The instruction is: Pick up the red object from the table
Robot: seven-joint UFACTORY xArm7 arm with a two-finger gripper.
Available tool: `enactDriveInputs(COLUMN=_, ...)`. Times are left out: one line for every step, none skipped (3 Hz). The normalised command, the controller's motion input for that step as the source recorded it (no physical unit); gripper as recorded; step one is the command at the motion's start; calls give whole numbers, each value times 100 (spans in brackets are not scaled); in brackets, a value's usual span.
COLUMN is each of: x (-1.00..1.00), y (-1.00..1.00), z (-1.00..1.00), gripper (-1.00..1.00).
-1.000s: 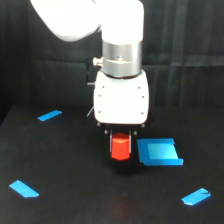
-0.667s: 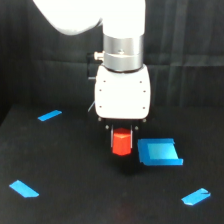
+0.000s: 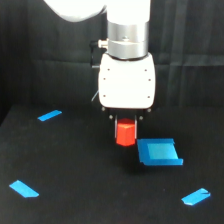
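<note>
The red object (image 3: 125, 135) is a small red-orange block hanging just under the white arm head in the exterior view. My gripper (image 3: 126, 124) is shut on its top, with short dark fingers on either side. The block appears to be held a little above the black table (image 3: 75, 165), and a faint shadow lies below it. The upper part of the block is visible between the fingers.
A blue square tray-like piece (image 3: 158, 151) lies on the table just to the exterior view's right of the block. Blue strips lie at the back left (image 3: 49, 115), front left (image 3: 23, 188) and front right (image 3: 196, 196). A black curtain hangs behind.
The arm head has risen and shifted slightly to the exterior view's right, carrying the red object up with it. The blue pieces have not moved.
</note>
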Motion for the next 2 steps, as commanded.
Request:
enactDriveInputs(x=-7, y=0, z=89, gripper=-100)
enactDriveInputs(x=-7, y=0, z=21, gripper=-100)
